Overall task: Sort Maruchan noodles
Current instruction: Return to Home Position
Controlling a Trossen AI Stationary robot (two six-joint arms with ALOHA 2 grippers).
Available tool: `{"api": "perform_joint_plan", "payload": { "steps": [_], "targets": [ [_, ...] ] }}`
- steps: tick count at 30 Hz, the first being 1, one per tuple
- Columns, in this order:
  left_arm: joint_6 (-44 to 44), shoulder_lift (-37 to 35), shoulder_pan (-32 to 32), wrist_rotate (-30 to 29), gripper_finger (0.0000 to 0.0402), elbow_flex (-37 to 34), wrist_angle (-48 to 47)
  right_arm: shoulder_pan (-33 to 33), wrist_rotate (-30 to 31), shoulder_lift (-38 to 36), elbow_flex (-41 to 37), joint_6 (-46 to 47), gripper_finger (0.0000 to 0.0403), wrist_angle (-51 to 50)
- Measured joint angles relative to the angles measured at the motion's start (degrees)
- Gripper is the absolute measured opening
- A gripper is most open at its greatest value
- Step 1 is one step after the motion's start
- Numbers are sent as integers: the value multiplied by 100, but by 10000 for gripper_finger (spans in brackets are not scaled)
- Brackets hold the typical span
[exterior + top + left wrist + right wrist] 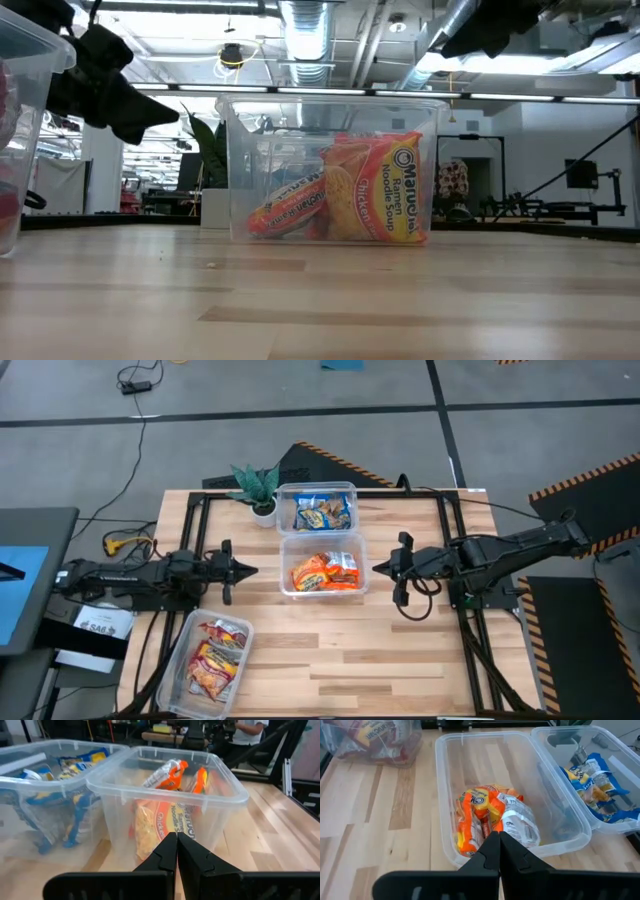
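Maruchan packets lie sorted in three clear tubs. Orange-red packets fill the middle tub; blue-and-yellow packets sit in the far tub; red-and-silver packets lie in the tub at the near left. My left gripper hovers shut just left of the middle tub, empty. My right gripper hovers shut just right of it, also empty. In the wrist views both pairs of fingers are closed, left gripper and right gripper.
A small potted plant stands at the far edge, left of the blue tub. Black frame rails run along both sides of the wooden table. Bare wood stretches across the near right half.
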Motion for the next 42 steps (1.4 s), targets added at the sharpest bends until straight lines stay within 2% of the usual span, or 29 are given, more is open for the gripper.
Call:
{"api": "perform_joint_plan", "payload": {
  "steps": [6, 8, 14, 26, 36, 42],
  "targets": [
    [-114, -811, 73, 24, 0, 0, -952, 0, 0, 0, 0, 4, 15, 0],
    [-146, -1014, 71, 277, 0, 2, -886, 0, 0, 2, 0, 3, 15, 0],
    [-230, -1509, 68, 529, 0, 0, -960, 9, -48, 2, 0, 42, 15, 0],
    [-404, -1513, -648, 451, 0, 0, -975, 7, -72, 2, 0, 44, 15, 0],
    [-167, -1515, -618, 313, 0, -2, -933, 7, -105, 2, 0, 0, 16, -1],
    [-213, -1513, -618, 297, 0, -2, -931, -5, -417, -126, 4, -134, 16, 29]
  ]
}}
